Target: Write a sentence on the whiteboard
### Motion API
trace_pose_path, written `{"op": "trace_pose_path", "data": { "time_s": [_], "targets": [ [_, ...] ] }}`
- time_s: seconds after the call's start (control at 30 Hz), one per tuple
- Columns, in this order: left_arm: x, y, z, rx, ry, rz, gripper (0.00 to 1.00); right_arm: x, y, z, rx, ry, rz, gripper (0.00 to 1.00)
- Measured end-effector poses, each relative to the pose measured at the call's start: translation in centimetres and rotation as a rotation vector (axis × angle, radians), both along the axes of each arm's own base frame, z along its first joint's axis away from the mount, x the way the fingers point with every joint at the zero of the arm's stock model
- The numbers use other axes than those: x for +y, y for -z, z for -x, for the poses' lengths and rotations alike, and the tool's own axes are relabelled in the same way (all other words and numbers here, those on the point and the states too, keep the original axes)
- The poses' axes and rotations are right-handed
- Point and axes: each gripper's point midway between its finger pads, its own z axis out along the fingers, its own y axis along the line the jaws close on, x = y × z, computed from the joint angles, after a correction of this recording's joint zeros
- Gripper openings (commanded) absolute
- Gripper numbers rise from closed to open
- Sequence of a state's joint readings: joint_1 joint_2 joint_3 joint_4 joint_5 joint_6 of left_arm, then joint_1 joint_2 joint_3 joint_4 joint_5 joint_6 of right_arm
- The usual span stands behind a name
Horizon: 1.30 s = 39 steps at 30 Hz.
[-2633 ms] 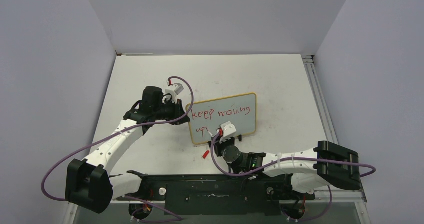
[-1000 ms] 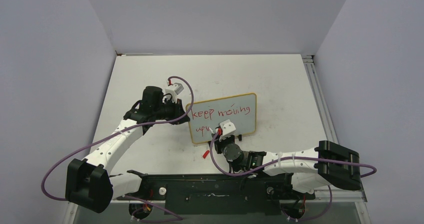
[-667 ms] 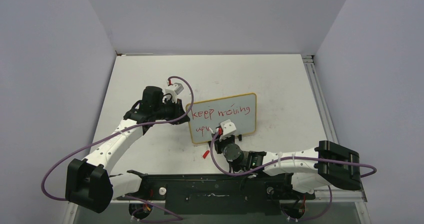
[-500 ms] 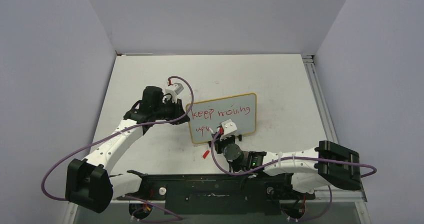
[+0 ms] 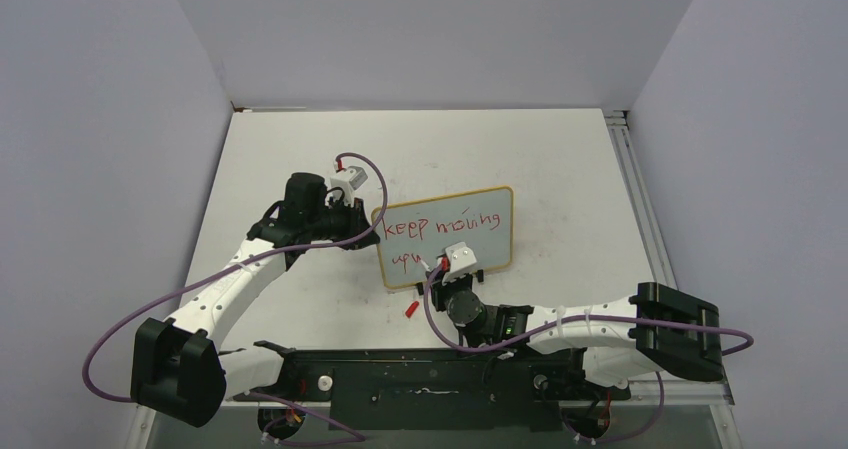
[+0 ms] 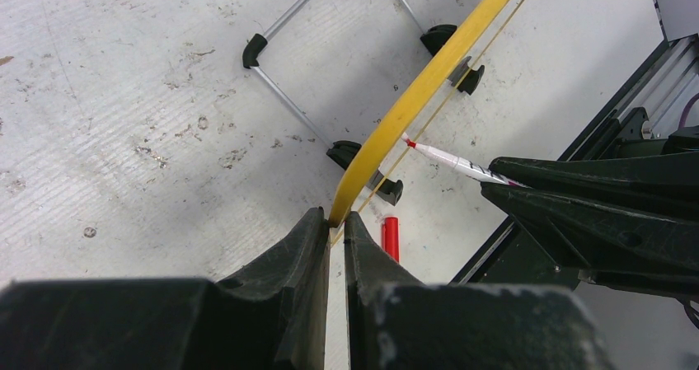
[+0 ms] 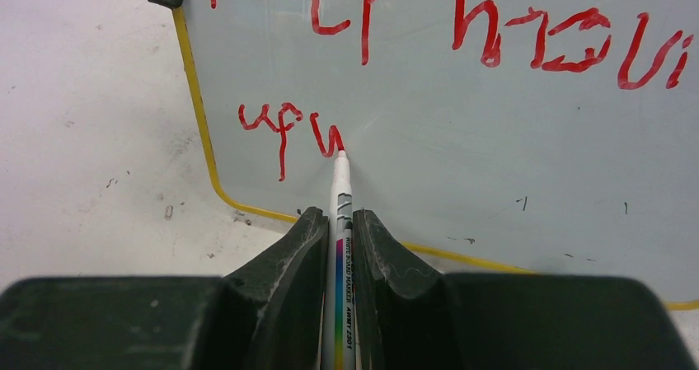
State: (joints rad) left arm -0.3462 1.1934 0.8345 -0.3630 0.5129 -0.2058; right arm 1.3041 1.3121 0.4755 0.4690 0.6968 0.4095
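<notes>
Marker (image 7: 340,185), tight in right gripper (image 7: 335,218), slightly farther right; left gripper (image 6: 333,222) tight on whiteboard (image 5: 492,241).

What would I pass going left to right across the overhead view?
Left end effector → whiteboard → metal rail. The red cap and right end effector sit within the whiteboard's span, so they're left out.

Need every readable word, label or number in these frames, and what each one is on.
"keep moving": red handwriting, top line of the sentence on the whiteboard.
"upu": red, second line, last letter apparently unfinished; the marker has its tip at the final stroke.
"...BOARD MARKER AWBY2301": tiny print on the marker's barrel; the start can't be read.
Nothing else is legible.
</notes>
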Motion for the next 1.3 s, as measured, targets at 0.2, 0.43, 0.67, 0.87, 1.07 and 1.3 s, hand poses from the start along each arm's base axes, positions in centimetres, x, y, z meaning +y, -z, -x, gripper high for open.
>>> {"op": "trace_pose_path", "data": {
  "time_s": [0.2,0.43,0.67,0.87,1.07,1.3],
  "targets": [
    [0.0,0.0,0.0,0.000,0.000,0.000,0.00,-0.1,0.1,0.1,0.003,0.005,0.001,0.05],
    [0.0,0.0,0.0,0.000,0.000,0.000,0.00,-0.2,0.2,0.1,0.000,0.007,0.013,0.05],
    [0.0,0.0,0.0,0.000,0.000,0.000,0.00,-0.3,0.1,0.0,-0.013,0.000,0.030,0.05],
    [0.0,0.0,0.0,-0.001,-0.001,-0.001,0.00,-0.2,-0.2,-0.2,-0.030,-0.010,0.046,0.05],
    [0.0,0.0,-0.1,-0.002,-0.003,-0.002,0.00,0.1,-1.1,-0.7,-0.050,-0.009,0.040,0.05],
    [0.0,0.0,-0.1,-0.002,-0.003,-0.003,0.00,0.2,-1.8,-1.0,-0.065,-0.006,0.031,0.05]
  ]
}}
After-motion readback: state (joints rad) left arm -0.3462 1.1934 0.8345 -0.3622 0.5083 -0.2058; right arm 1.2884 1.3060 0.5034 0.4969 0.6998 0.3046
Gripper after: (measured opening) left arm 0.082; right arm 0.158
